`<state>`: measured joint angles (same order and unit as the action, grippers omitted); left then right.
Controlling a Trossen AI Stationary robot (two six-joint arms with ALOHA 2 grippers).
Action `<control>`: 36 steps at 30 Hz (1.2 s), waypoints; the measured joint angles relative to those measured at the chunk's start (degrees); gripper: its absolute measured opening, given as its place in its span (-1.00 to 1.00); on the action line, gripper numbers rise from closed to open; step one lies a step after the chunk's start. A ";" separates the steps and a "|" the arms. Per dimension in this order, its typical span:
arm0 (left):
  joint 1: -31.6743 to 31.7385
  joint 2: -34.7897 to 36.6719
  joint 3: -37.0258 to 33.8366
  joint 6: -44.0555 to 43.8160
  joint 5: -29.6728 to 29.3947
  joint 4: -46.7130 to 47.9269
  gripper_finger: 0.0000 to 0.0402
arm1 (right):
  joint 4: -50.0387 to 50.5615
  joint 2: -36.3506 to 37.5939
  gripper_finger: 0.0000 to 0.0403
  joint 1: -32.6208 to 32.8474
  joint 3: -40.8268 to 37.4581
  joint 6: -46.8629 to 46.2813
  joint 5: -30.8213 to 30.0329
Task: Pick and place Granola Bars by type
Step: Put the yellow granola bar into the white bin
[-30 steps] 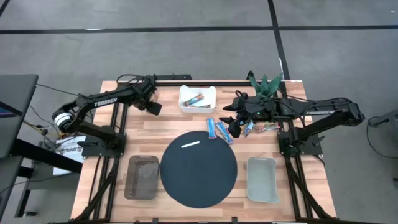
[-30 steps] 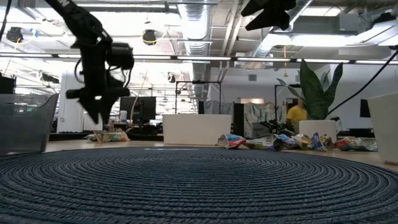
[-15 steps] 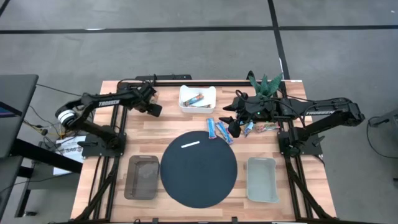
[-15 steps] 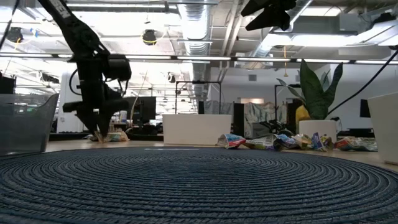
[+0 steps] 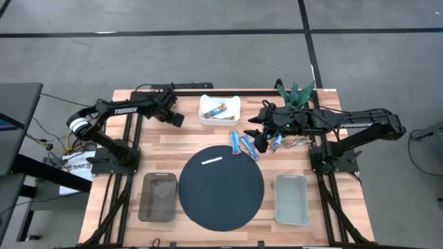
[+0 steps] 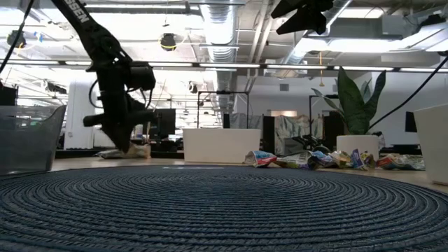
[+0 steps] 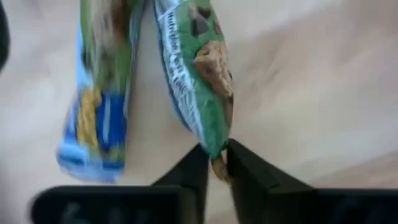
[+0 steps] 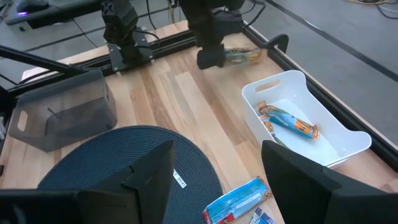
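Observation:
Two granola bars lie on the wood at the table's far left: a green-wrapped bar (image 7: 193, 74) and a blue-and-green bar (image 7: 93, 124) beside it. My left gripper (image 7: 217, 158) is down at them (image 5: 176, 119), shut on the green bar. My right gripper (image 8: 217, 149) hangs open above a cluster of blue and foil-wrapped bars (image 5: 243, 145) at the far right, touching nothing. Two bars lie inside the white bin (image 8: 336, 134). My left gripper pinches the green bar's near end (image 7: 214, 149) between its two fingertips. The fingers come from above, pointing down (image 6: 124, 143). The bar reaches away from them, along their line. Whether it is clear of the table I cannot tell.
A dark round woven mat (image 5: 221, 187) with a short white strip fills the table's middle. A clear bin (image 5: 158, 197) stands left of it and a pale green bin (image 5: 291, 199) right of it. A potted plant (image 5: 294, 91) stands at the far right.
My left gripper has gone down to the two bars at the far left, then shifted a little toward the table's right.

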<state>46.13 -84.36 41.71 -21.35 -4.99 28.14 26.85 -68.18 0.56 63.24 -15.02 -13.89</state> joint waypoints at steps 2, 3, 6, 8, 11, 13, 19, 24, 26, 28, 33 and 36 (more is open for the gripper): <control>0.17 -0.04 0.67 0.54 -0.19 0.65 -0.95 | 0.00 0.00 0.15 0.00 0.00 0.00 -0.07; 0.18 -0.04 1.06 0.65 -0.24 0.90 -0.96 | 0.00 0.00 0.15 0.00 0.00 0.01 -0.10; 0.11 -0.04 2.64 0.73 0.55 0.70 -0.99 | 0.00 0.00 0.15 -0.05 0.00 0.00 -0.38; 0.11 -0.04 3.73 0.86 2.42 0.91 -0.99 | -0.02 0.00 0.15 -0.07 0.00 0.00 -0.79; -0.05 -0.04 6.12 1.22 4.26 1.11 -1.00 | -0.09 0.00 0.15 -0.07 0.00 0.00 -1.23; -0.38 -0.04 7.99 1.24 5.23 1.70 -1.00 | -0.11 0.00 0.15 -0.07 0.00 0.00 -1.23; -2.94 -0.02 16.36 3.66 7.60 3.47 -1.00 | -0.09 0.00 0.15 -0.07 0.00 0.00 -1.23; -6.69 -0.02 24.86 4.80 8.04 3.32 -1.00 | -0.09 0.00 0.15 -0.07 0.00 0.00 -1.23; -7.92 -0.02 27.91 5.29 9.08 3.11 -1.00 | -0.09 0.00 0.15 -0.07 0.00 0.02 -1.23; -9.09 -0.01 30.43 5.36 10.14 2.15 -1.00 | -0.09 0.00 0.15 -0.08 0.00 0.02 -1.23; -11.37 -0.02 33.45 3.88 13.63 -0.01 -1.00 | -0.09 0.00 0.15 -0.33 0.00 0.04 -1.23; -13.03 -0.07 33.51 2.16 15.30 -1.39 -1.00 | -0.13 0.00 0.15 -0.35 0.00 0.30 -1.23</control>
<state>33.10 -84.42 75.22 -19.18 10.31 26.75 26.72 -68.18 0.21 63.24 -14.72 -15.11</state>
